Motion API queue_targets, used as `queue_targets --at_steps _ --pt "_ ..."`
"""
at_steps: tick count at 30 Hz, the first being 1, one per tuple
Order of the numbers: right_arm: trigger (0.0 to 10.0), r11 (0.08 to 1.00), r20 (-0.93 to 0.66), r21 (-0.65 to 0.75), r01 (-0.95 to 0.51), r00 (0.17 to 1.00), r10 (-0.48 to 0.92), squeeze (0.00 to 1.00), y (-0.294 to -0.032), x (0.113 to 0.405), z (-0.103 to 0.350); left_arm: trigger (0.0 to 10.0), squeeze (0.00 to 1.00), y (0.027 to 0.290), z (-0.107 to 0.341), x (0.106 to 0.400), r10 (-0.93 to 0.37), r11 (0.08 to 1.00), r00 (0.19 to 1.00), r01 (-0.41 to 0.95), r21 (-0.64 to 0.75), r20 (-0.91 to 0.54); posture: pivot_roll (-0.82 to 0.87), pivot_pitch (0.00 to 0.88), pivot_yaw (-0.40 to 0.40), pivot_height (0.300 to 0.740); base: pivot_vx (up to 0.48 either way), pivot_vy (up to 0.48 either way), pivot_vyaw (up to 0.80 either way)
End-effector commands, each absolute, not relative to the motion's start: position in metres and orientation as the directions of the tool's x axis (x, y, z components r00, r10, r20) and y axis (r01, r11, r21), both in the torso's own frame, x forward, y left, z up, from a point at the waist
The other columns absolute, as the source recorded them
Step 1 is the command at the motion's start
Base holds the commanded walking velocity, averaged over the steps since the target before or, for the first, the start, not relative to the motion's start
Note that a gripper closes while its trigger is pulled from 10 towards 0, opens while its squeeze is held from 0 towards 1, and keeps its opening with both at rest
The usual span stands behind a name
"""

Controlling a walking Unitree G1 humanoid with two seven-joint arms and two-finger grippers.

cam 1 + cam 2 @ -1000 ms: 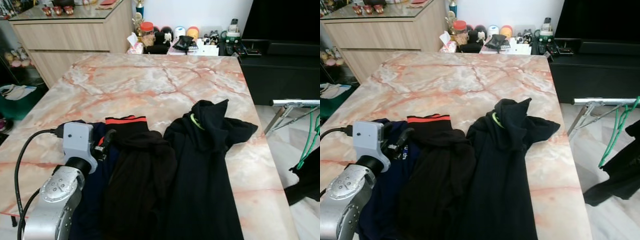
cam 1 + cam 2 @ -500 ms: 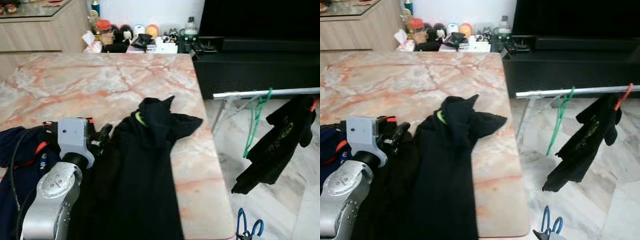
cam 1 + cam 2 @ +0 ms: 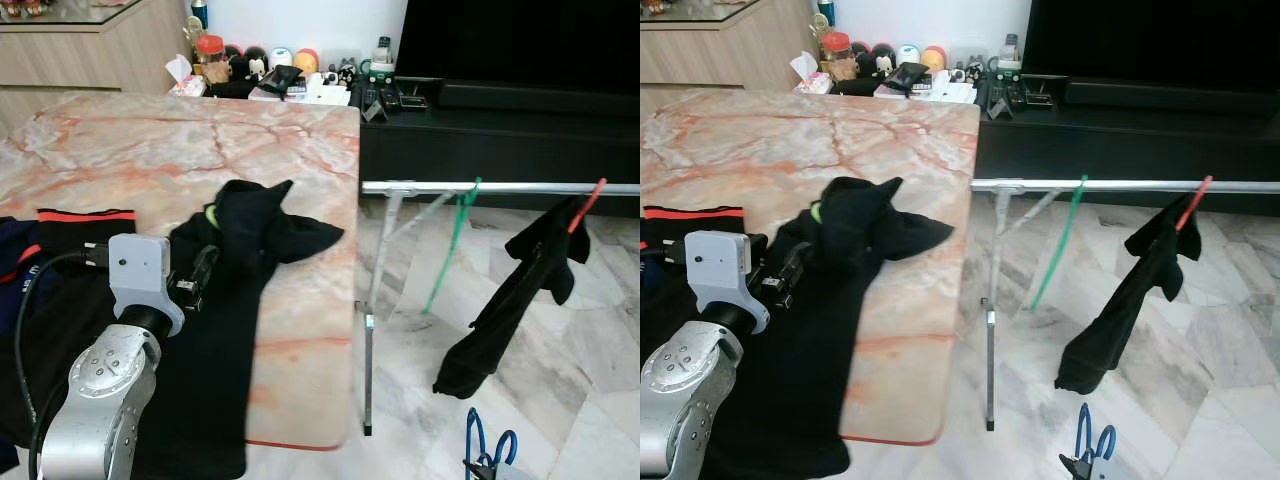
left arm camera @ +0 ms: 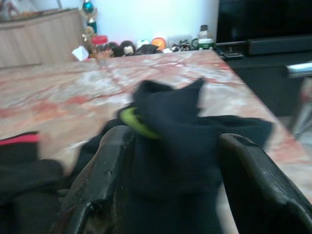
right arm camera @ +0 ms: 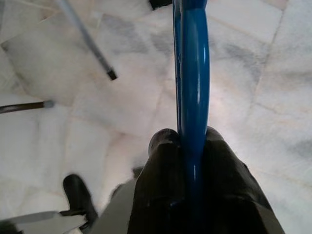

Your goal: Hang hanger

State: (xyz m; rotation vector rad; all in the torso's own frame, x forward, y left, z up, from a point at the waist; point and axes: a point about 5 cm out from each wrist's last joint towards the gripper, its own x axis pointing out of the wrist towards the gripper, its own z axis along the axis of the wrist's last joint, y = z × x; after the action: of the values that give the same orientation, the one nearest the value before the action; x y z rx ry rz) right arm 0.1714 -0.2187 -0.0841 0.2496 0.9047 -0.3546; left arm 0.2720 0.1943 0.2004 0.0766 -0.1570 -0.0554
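A blue hanger (image 5: 192,73) is clamped between the fingers of my right gripper (image 5: 187,141), which is shut on it over the marble floor. The same blue hanger (image 3: 487,448) pokes up at the bottom right of the left eye view. Ahead of it a silver rail (image 3: 500,187) runs across, carrying a green hanger (image 3: 450,240) and a black garment (image 3: 520,290) on a red hanger. My left gripper (image 3: 197,275) is open above a black hoodie (image 4: 170,117) on the marble table (image 3: 150,150), with nothing between its fingers.
Several dark garments lie along the table's near side. The rack's leg (image 3: 367,330) stands close to the table's right edge. A black TV cabinet (image 3: 500,125) runs behind the rail. Small items stand just beyond the table's far end (image 3: 280,75).
The camera has swung to the right, bringing the rail, its hanging garment and the blue hanger into view. My left arm stays over the clothes on the table.
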Motion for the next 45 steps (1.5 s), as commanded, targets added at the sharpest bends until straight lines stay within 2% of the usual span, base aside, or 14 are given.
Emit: queue_targets --at_steps 1,21,29,33,39,41,42,43,45 --pt "10.0 0.906 -0.810 0.065 0.418 0.552 -0.197 0.00 -0.219 0.167 -0.086 10.0 0.00 0.191 0.202 0.270 -0.075 0.995 0.983 0.062 0.082 0.166 0.09 0.124 0.024 0.740 0.000 -0.480 0.00" --pt "10.0 0.904 -0.810 0.066 0.423 0.551 -0.199 0.00 -0.217 0.166 -0.087 10.0 0.00 0.178 0.198 0.268 -0.155 0.982 0.975 0.135 0.132 0.158 0.08 0.097 0.038 0.740 0.000 -0.480 0.00" --pt "10.0 0.895 -0.805 0.068 0.441 0.554 -0.212 0.00 -0.217 0.167 -0.086 10.0 0.00 0.154 0.171 0.259 -0.399 0.894 0.917 0.395 0.213 -0.022 0.08 0.117 0.036 0.740 0.000 -0.318 0.00" --pt "10.0 0.893 -0.798 0.070 0.444 0.562 -0.217 0.00 -0.219 0.168 -0.085 10.0 0.00 0.145 0.153 0.253 -0.510 0.818 0.849 0.529 0.224 -0.140 0.07 0.126 0.028 0.740 0.000 0.000 0.00" --pt "10.0 0.901 -0.791 0.060 0.430 0.571 -0.220 0.00 -0.220 0.170 -0.084 10.0 0.00 0.140 0.140 0.249 -0.593 0.731 0.768 0.640 0.237 -0.243 0.07 0.128 0.022 0.740 0.000 0.000 0.00" --pt "10.0 0.949 -0.779 0.027 0.313 0.602 -0.177 0.00 -0.221 0.175 -0.081 10.0 0.00 0.139 0.130 0.244 -0.655 0.628 0.682 0.731 0.268 -0.325 0.06 0.134 0.019 0.740 0.000 0.000 0.00" --pt "10.0 0.949 -0.779 0.027 0.313 0.602 -0.177 0.00 -0.221 0.175 -0.081 10.0 0.00 0.139 0.130 0.244 -0.655 0.628 0.682 0.731 0.268 -0.325 0.06 0.134 0.019 0.740 0.000 0.000 0.00" --pt "10.0 0.988 -0.777 -0.001 0.157 0.622 -0.100 0.00 -0.220 0.180 -0.079 10.0 0.00 0.137 0.126 0.242 -0.699 0.550 0.616 0.788 0.277 -0.364 0.05 0.136 0.014 0.740 0.000 0.000 0.00" --pt "10.0 0.997 -0.777 -0.073 0.016 0.626 -0.067 0.00 -0.220 0.184 -0.076 10.0 0.00 0.135 0.125 0.243 -0.716 0.515 0.587 0.809 0.282 -0.377 0.04 0.138 0.011 0.740 0.000 0.000 0.00"
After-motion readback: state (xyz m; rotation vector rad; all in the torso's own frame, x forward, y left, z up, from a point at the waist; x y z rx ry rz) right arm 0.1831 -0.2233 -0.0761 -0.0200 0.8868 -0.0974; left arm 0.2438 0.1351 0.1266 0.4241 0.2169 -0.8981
